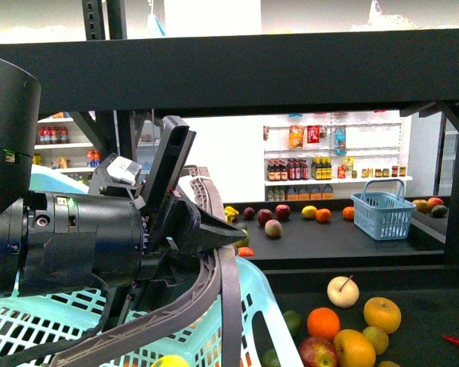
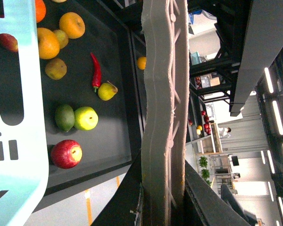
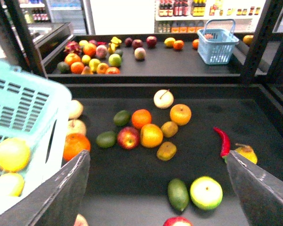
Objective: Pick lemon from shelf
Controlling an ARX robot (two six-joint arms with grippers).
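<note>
White store shelves [image 1: 329, 182] lined with bottles back the scene; nearer, the black shelf [image 3: 132, 183] carries scattered fruit on its dark deck. The lemon [image 3: 12, 154], the largest bright-yellow oval in view, lies not on the deck but inside the pale blue basket [image 3: 33, 106] at the deck's front left corner, with a paler yellow fruit [image 3: 2, 186] just beside it. Its long axis seems to run across the basket, though blur hides the tapered end. It sits to the left of the right claw [image 3: 156, 154], which hangs over the deck's front edge, spread wide and holding nothing. The left claw [image 2: 164, 203] is closed round the basket's grey handle [image 2: 162, 94]. Judged from this, the pick looks done
</note>
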